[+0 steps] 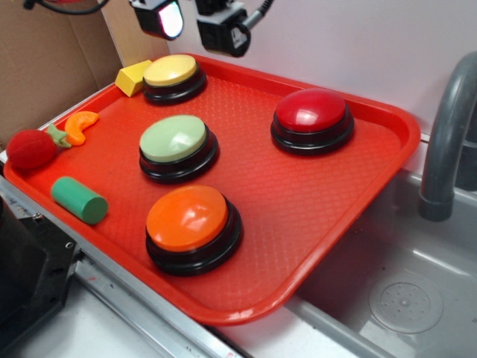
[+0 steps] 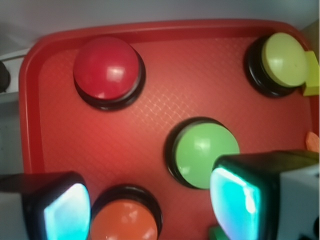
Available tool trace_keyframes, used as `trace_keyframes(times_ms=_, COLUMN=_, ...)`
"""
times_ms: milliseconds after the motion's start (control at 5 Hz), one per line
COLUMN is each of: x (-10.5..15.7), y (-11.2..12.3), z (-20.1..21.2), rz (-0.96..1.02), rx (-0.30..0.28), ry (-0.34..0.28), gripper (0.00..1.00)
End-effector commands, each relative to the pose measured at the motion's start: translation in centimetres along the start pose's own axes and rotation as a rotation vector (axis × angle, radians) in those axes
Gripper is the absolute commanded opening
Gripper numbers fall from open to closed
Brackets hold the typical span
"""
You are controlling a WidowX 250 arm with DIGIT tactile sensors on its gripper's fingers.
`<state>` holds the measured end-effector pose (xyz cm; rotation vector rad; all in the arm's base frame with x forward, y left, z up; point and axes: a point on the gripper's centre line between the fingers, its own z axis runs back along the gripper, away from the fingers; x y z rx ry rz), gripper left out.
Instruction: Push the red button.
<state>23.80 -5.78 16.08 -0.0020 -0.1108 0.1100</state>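
The red button is a glossy deep-red dome on a black base, at the far right of the red tray. The wrist view has the same red button at upper left. My gripper hangs high over the tray's back edge, well left of and above the red button, touching nothing. It is open, with nothing between its fingers. From the wrist, my gripper frames the orange and green buttons between its two glowing pads.
On the tray are a yellow button, a green button and an orange button. A yellow block, an orange slice toy, a fuzzy red ball and a green cylinder line the left edge. A sink with a grey faucet lies to the right.
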Motion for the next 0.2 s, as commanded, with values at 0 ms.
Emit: trace_keyframes(times_ms=0, x=-0.26, y=0.14, z=2.29, rz=-0.001, rx=-0.032, ry=-0.045, gripper=1.00)
